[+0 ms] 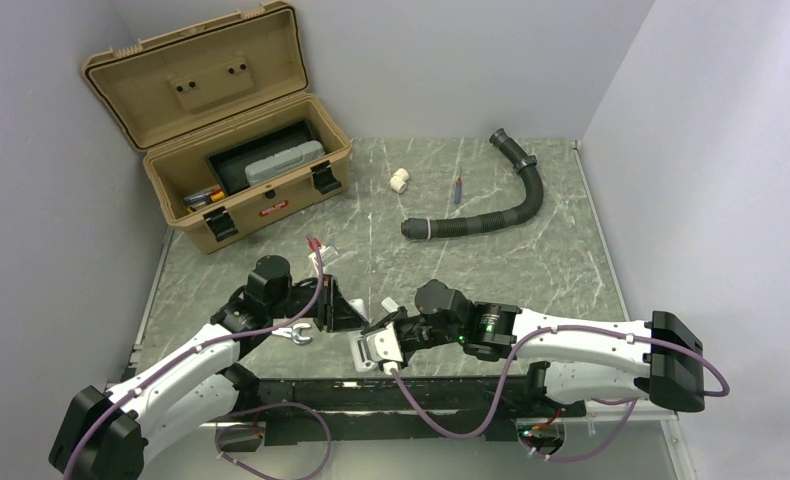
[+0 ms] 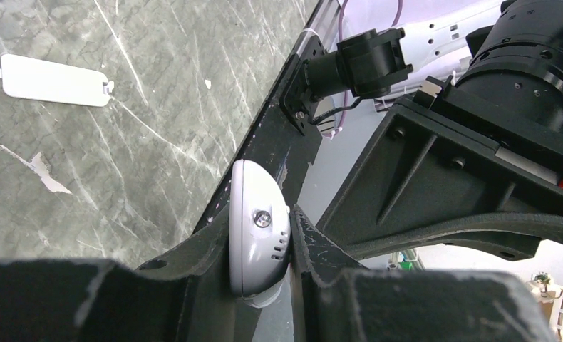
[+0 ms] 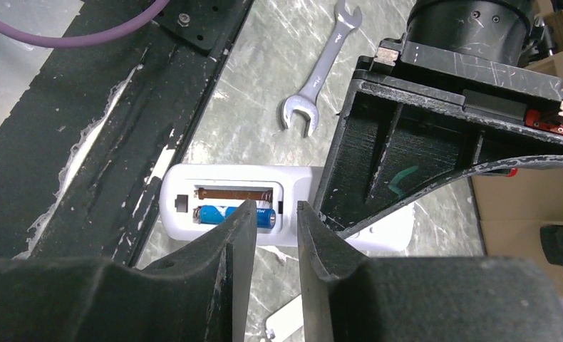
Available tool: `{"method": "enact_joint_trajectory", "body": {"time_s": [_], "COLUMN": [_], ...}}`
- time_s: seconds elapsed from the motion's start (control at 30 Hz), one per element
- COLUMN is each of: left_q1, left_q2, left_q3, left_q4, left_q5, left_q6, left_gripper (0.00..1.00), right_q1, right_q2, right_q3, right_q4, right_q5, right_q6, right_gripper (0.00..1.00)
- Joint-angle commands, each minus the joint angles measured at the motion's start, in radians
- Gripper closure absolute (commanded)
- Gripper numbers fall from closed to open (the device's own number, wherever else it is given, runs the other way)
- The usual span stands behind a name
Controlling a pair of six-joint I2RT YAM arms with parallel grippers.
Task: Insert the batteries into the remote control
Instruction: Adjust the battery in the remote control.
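Battery loading, both cells in. Remote control (image 3: 296, 185) is held in the air close to the near edge of the table (image 2: 122, 142), between the two arms, with its battery bay uncovered and turned upward so the slots can be reached from above. Left gripper (image 2: 261, 246) is clamped on one end of the remote, its fingers (image 2: 214, 278) pressing the rounded white casing from both sides. This grip probably serves to steady the body against the push of insertion. Right gripper (image 3: 277, 214) hovers directly over the bay with its fingers only narrowly parted, and nothing can be seen between them. Blue battery (image 3: 214, 215) sits in one slot, half hidden under a right fingertip. The neighbouring slot (image 3: 236, 193) holds a brown battery, so both cells appear to be in. The green battery is not visible in any view, so its position cannot be given. The plain white cover piece (image 2: 54, 80) rests flat on the marble well to the far side of the held end, apart from the remote, presumably set aside for closing the bay afterwards. A wrench (image 3: 320, 78) lies just beyond the remote beside the left gripper, touching neither. The next move, as a judgement, calls for making sure both cells are seated in their slots while the left grip holds.
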Motion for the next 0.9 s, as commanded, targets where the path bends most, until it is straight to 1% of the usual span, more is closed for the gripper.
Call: {"method": "enact_joint_trajectory", "body": {"time_s": [0.0,0.47,0.87], "left_q1": [-0.006,-0.005,-0.006], "left_q2": [-0.014,-0.021,-0.018], "left_q3": [0.040,0.038,0.047], "left_q4": [0.052,0.050,0.044], "left_q5": [0.018,0.013,0.010], "left_q6": [-0.004,-0.006,-0.004], "left_gripper": [1.00,1.00,1.00], "right_q1": [-0.003,-0.003,-0.003], "right_q2": [0.003,0.005,0.002], "right_q3": [0.028,0.017,0.010], "right_q4": [0.050,0.019,0.006], "right_q5": [-0.032,-0.032,-0.029], "right_q6": [0.005,0.018,0.024], "right_gripper": [0.71,0.70,0.73]}}
